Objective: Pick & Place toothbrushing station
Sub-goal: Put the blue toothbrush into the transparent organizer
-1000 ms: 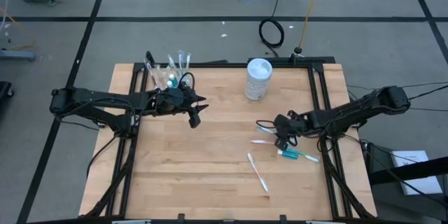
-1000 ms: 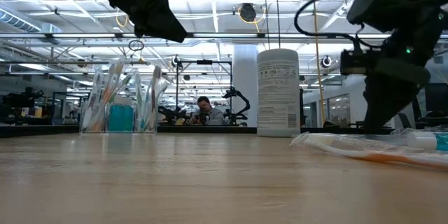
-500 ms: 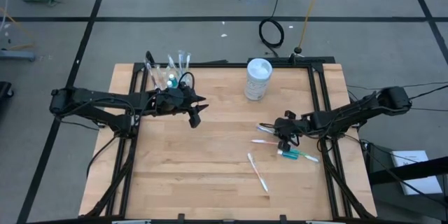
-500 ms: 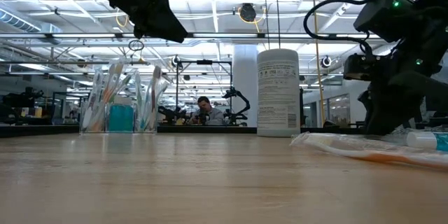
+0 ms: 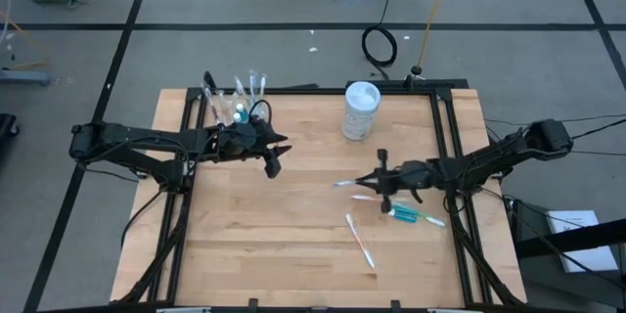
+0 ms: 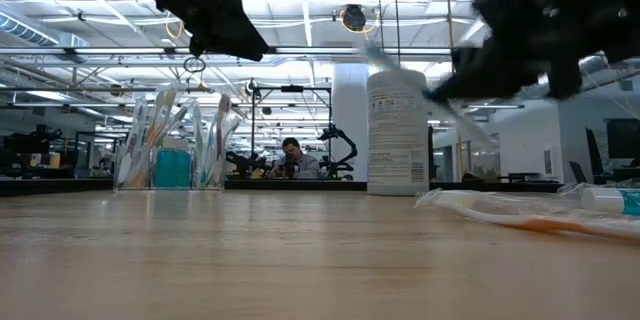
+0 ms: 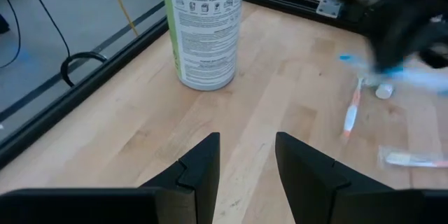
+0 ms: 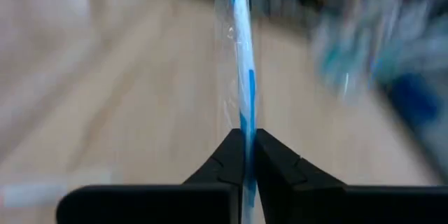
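Blue-striped toothbrush (image 8: 241, 77), wrapped in clear film, is pinched in the right hand (image 5: 383, 182), which has lifted it off the table (image 5: 293, 245) and swung leftward since a second ago. Its long axis points left, passing in front of the cup (image 5: 235, 108), far across, beside the spread left hand (image 5: 273, 164).

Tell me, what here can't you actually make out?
- Low view: the right pincer is a moving smear.
- Right wrist view: beyond the held toothbrush, everything is blurred.
- High view: items in the clear cup are too small to count.
- Left wrist view: the left pincer is cut off below.
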You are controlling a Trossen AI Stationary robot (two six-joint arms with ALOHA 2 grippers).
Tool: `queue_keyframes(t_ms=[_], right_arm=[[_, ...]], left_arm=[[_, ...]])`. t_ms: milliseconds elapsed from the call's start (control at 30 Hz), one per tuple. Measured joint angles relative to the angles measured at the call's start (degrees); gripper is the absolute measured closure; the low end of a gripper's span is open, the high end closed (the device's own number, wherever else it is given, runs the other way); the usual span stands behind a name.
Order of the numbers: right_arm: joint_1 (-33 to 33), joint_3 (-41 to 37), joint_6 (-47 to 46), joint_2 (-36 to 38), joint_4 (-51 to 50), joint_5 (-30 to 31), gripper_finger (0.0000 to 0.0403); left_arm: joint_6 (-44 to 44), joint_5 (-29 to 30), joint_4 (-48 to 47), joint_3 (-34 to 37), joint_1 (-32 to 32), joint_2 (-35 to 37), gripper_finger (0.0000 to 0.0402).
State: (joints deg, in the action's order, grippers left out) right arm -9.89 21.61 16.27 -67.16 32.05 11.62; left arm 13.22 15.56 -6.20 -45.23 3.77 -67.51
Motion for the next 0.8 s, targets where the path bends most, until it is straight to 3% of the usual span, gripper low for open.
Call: queue_keyframes(t_ms=[133, 400, 567, 667, 800], right_arm=[[-3.27, 0.63, 11.33, -0.19, 11.15, -4.15, 0.0393], [-5.72, 13.29, 27.6, -11.99, 3.54, -4.2, 0.0393], [-4.62, 22.64, 37.46, -22.64, 1.52, -3.58, 0.0391], [-4.38, 28.07, 42.99, -28.92, 1.44, 4.61, 0.039], [-4.25, 33.74, 52.59, -35.68, 1.43, 16.45, 0.0389]], left_arm=[[0.45, 0.01, 0.55, 0.0, 0.0, 0.0, 0.0256], [3.24, -0.5, 1.64, 0.02, 0.0, 0.0, 0.0256], [7.04, -7.69, 0.5, 0.02, -0.36, 0.0, 0.0256], [9.48, -11.58, -1.55, 0.02, -1.48, 0.0, 0.0256], [13.19, -11.6, -6.03, 0.02, -3.19, 0.0, 0.0256]])
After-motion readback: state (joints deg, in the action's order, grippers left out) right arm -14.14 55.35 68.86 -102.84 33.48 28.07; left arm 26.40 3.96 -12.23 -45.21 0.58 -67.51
